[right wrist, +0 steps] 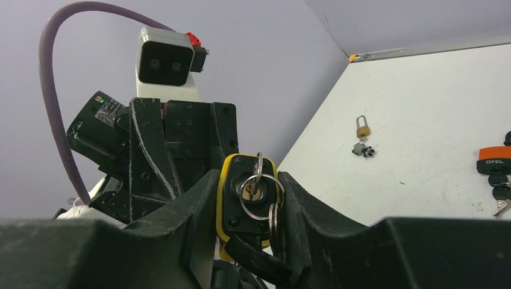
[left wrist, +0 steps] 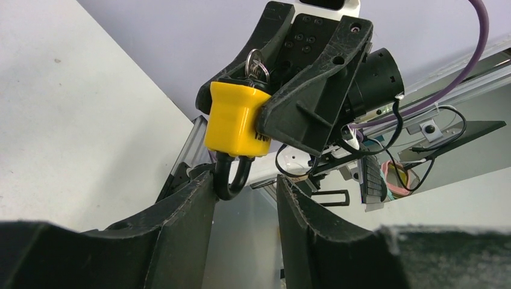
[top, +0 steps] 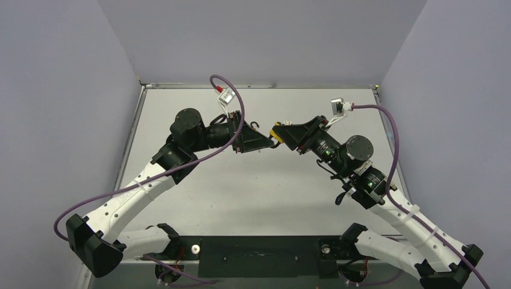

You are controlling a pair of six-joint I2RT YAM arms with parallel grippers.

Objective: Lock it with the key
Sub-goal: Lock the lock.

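Observation:
A yellow padlock (right wrist: 250, 201) with a black face is clamped between my right gripper's (right wrist: 250, 198) fingers and held in the air above the table's middle (top: 277, 129). A key (right wrist: 257, 174) on a steel ring sits in its keyhole, with more keys hanging beside it. In the left wrist view the padlock (left wrist: 235, 120) hangs with its black shackle (left wrist: 232, 179) pointing down. My left gripper (left wrist: 246, 195) is open just below it. The shackle rests at the mouth of the jaws, against the tip of the left finger (left wrist: 193, 205).
A small brass padlock (right wrist: 362, 129) with dark keys lies on the white table (right wrist: 422, 120). An orange padlock (right wrist: 494, 161) with black keys lies at the right edge of the right wrist view. Purple cables loop over both arms (top: 391, 132).

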